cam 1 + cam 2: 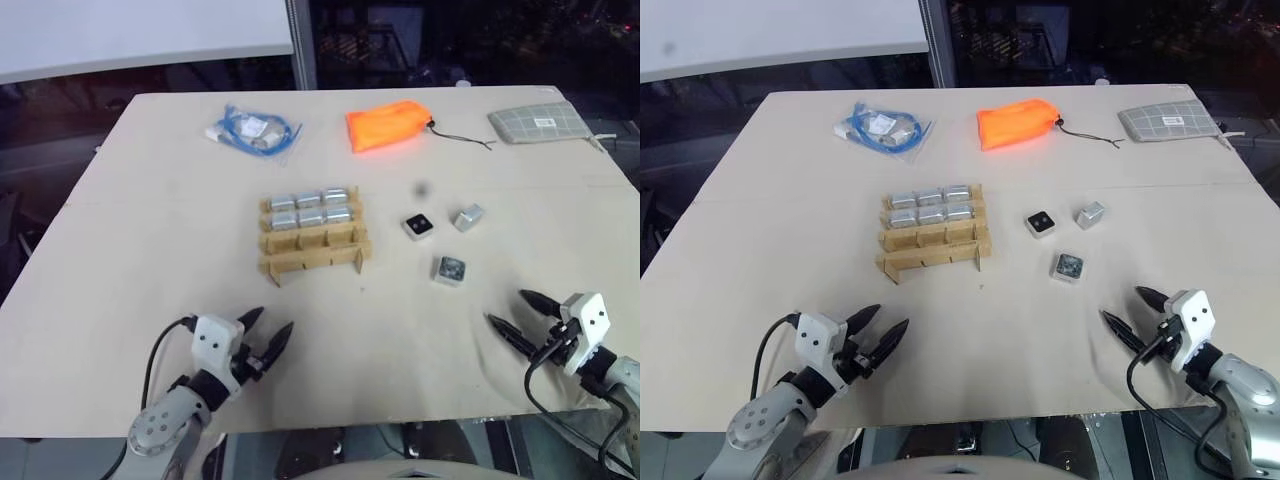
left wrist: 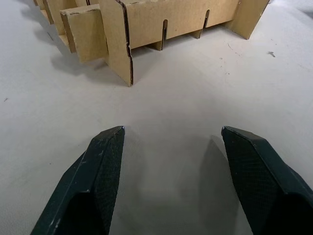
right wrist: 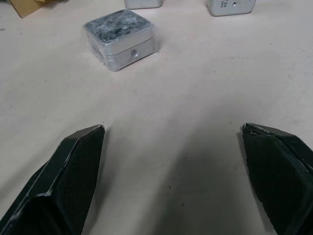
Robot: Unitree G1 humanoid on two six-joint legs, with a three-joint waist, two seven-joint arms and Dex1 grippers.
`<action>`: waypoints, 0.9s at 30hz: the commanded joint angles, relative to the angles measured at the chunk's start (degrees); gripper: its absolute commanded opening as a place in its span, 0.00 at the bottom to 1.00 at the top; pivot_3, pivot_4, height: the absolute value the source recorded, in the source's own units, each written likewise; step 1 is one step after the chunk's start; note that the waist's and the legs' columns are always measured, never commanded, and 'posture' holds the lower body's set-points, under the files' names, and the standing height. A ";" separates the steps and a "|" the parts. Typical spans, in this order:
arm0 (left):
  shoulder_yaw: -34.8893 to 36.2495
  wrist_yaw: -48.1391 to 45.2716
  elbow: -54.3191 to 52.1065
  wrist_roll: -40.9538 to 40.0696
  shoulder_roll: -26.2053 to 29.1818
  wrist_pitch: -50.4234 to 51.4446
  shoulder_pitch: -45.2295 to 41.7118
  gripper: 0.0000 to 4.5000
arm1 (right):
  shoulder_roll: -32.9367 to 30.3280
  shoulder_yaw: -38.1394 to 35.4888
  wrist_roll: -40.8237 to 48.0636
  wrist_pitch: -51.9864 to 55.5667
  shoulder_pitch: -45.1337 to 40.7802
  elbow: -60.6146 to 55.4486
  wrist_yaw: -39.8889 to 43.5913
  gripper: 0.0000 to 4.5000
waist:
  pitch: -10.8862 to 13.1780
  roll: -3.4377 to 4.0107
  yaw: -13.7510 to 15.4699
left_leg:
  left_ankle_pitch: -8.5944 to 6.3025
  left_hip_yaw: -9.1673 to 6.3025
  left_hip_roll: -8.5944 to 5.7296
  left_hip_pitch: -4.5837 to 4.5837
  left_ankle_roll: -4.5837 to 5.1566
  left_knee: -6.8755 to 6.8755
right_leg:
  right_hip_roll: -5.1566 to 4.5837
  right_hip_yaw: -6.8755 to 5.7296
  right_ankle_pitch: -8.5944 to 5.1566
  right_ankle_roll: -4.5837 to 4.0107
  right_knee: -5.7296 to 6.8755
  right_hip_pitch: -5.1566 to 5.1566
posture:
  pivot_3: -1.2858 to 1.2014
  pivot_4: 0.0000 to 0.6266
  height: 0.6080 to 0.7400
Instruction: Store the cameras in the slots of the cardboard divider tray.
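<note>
From the head view I see the cardboard divider tray (image 1: pixel 313 237) mid-table holding 6 cameras (image 1: pixel 311 207) in its 2 far rows; 3 loose cameras (image 1: pixel 448 270) lie to its right. My left wrist view shows the left gripper (image 2: pixel 171 147) released, empty, near the tray. My right wrist view shows the right gripper (image 3: pixel 173 142) spread wide, empty, facing the nearest loose camera.

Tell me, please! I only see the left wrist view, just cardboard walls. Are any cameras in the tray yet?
Observer: Yes, six cameras fill the two far rows of the cardboard divider tray.
Operator: How many are outside it?
Observer: Three loose cameras lie on the table, to the tray's right.
Operator: Is my other end effector holding one?
Observer: No, the right end effector is open and empty, close to them.
</note>
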 commanded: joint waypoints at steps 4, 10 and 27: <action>-0.86 -0.36 0.46 -0.40 -0.82 0.06 2.21 0.72 | -1.10 -0.56 0.53 0.25 -0.36 -1.39 0.72 1.00 | -0.01 0.00 -0.04 | 0.00 0.02 0.00 0.00 0.00 0.00 | 0.01 0.01 0.00 0.00 0.00 0.00 | 0.52 0.24 1.00; -1.03 -0.41 0.59 -0.24 -1.06 -0.39 2.45 0.72 | -1.21 -0.52 0.44 0.29 -0.66 -1.21 0.98 1.00 | -0.01 -0.01 -0.04 | -0.01 0.02 -0.01 0.00 0.02 0.00 | 0.05 0.01 0.00 0.01 -0.01 0.01 | 0.52 0.24 1.00; -0.35 -1.09 1.22 -0.52 -0.61 -0.69 2.15 0.72 | -1.02 -0.20 0.17 0.65 -1.21 -1.20 0.96 1.00 | -0.06 -0.03 -0.06 | -0.01 0.09 -0.01 0.04 0.02 0.01 | 0.11 0.06 0.01 0.01 0.00 0.06 | 0.52 0.24 1.00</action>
